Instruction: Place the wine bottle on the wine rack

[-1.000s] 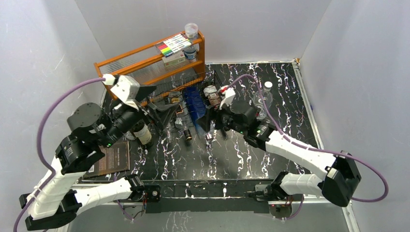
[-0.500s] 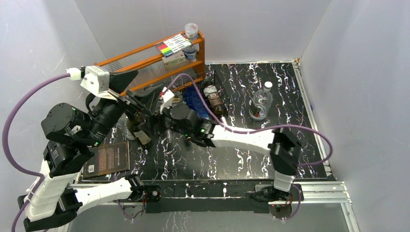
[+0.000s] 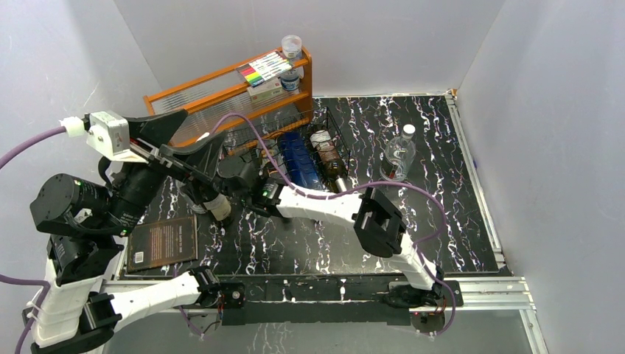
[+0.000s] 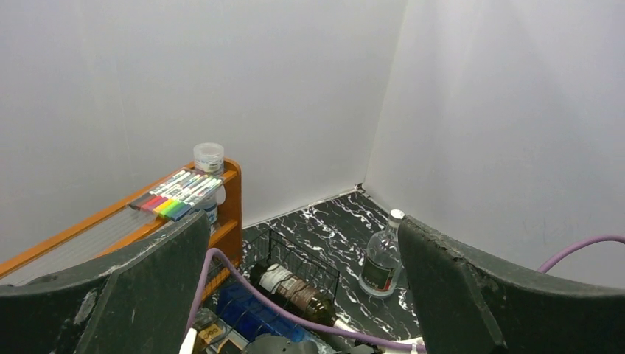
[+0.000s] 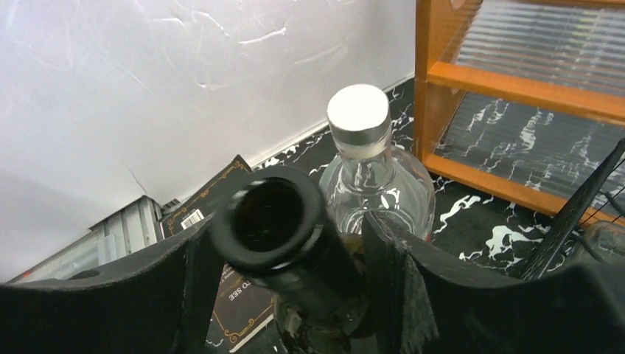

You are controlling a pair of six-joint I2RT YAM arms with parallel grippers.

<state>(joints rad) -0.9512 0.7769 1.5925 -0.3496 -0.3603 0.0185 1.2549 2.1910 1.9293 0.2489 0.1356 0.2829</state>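
Across the black, white-veined tabletop [image 3: 442, 133] the big change is the right arm [image 3: 317, 205]: a moment ago it was folded over the middle of the tabletop, and now it stretches far to the left. Meanwhile the left pincer [image 4: 302, 221] has lifted up and back, its jaws spread wide on nothing. Just to the right of the right pincer [image 5: 287, 228] lies the low black wire wine rack [image 3: 324, 122], with other bottles already lying in its cradles, and behind that pincer stands the orange wooden shelf [image 3: 221, 81]. The dark glass wine bottle [image 3: 217, 208] stands upright on the tabletop, its open mouth between the right pincer's fingers [image 5: 184, 295], with a clear glass bottle with a silver cap [image 5: 359, 110] just beyond. The fingers are narrowing on the neck; whether they have clamped it I cannot tell. I judge the right arm is taking over the pickup, with lift and carry to the rack not yet begun.
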